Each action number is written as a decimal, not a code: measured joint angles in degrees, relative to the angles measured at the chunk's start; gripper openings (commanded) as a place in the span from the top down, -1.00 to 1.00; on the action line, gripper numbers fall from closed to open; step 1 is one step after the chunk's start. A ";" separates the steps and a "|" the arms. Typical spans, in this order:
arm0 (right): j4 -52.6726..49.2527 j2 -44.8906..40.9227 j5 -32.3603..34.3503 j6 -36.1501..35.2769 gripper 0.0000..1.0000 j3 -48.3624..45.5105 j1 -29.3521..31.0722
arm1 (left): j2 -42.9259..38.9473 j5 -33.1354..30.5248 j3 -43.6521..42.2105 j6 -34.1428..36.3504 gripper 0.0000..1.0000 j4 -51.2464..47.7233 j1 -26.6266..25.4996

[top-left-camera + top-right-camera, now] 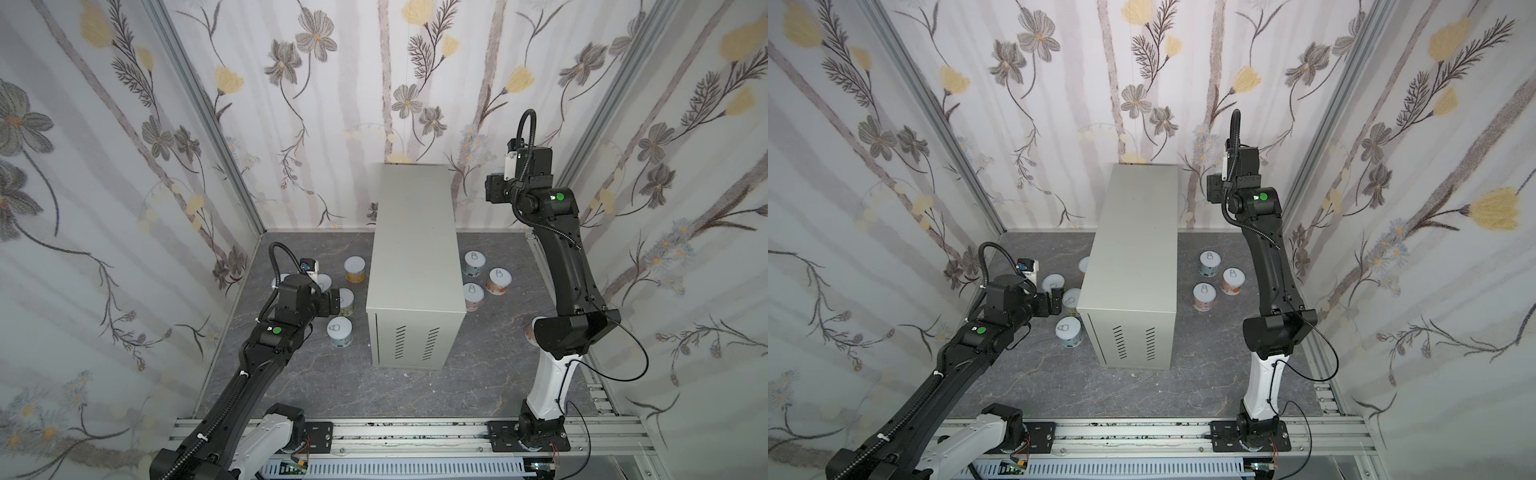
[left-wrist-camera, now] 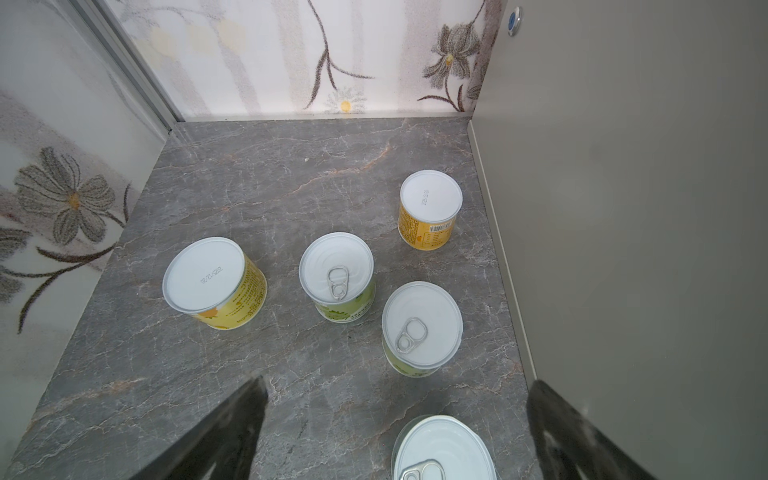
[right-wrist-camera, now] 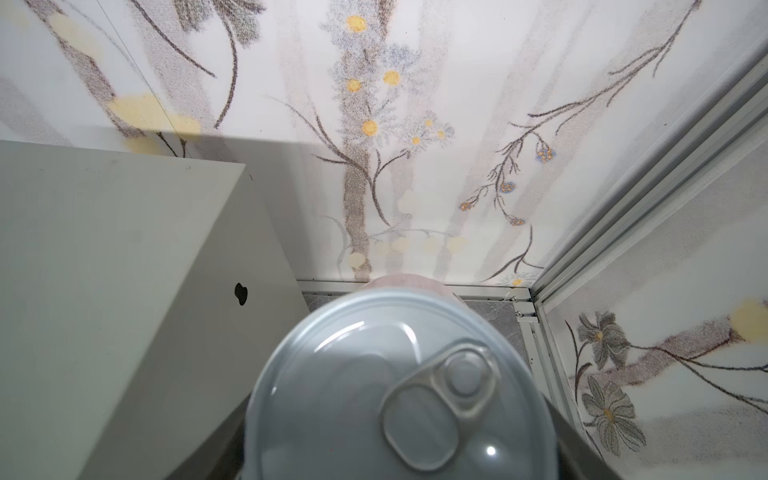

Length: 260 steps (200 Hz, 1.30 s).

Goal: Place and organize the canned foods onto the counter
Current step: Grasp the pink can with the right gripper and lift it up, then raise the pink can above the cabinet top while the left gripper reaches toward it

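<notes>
The counter (image 1: 415, 232) (image 1: 1138, 249) is a tall grey-beige cabinet standing mid-floor, and its flat top is bare. My right gripper (image 1: 495, 188) (image 3: 399, 440) is raised beside the counter's far right top corner, shut on a can (image 3: 399, 386) with a pull-tab lid and a pinkish label. Above the floor left of the counter, my left gripper (image 1: 333, 302) (image 2: 397, 382) stands open with nothing between its fingers. A pale can (image 2: 442, 449) sits just below it and a green can (image 2: 422, 328) just ahead. Also ahead are another green can (image 2: 336, 276) and two yellow cans (image 2: 214, 282) (image 2: 430, 216).
Four more cans (image 1: 474, 262) (image 1: 498, 280) (image 1: 473, 296) stand on the dark marbled floor right of the counter. Flowered walls close in the back and both sides. The counter's side wall (image 2: 623, 208) rises close beside the left gripper. An aluminium rail (image 1: 415, 432) runs along the front.
</notes>
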 measured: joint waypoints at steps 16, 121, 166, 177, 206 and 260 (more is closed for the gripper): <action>2.40 0.52 -1.22 -0.33 -0.01 0.04 0.17 | 0.26 0.00 0.00 0.00 -1.00 0.00 0.00; 10.80 3.78 -13.38 -1.75 -0.02 0.20 6.84 | -1.57 -0.52 -1.22 0.00 -1.00 0.20 -0.11; 10.78 3.82 -18.80 -2.80 -0.02 0.20 7.67 | -3.54 -0.31 -3.06 0.00 -1.00 0.63 -0.39; 10.75 3.82 -18.82 -3.04 -0.02 0.20 7.82 | -3.82 -0.11 -3.15 0.02 -1.00 0.63 -0.63; 10.47 3.82 -19.52 -4.15 -0.04 0.20 8.55 | -4.79 -1.01 -1.75 1.46 -1.00 0.44 -1.14; 8.59 3.82 -20.26 -6.84 -0.03 0.20 10.51 | -4.20 -4.31 3.17 5.53 -1.00 0.70 -1.18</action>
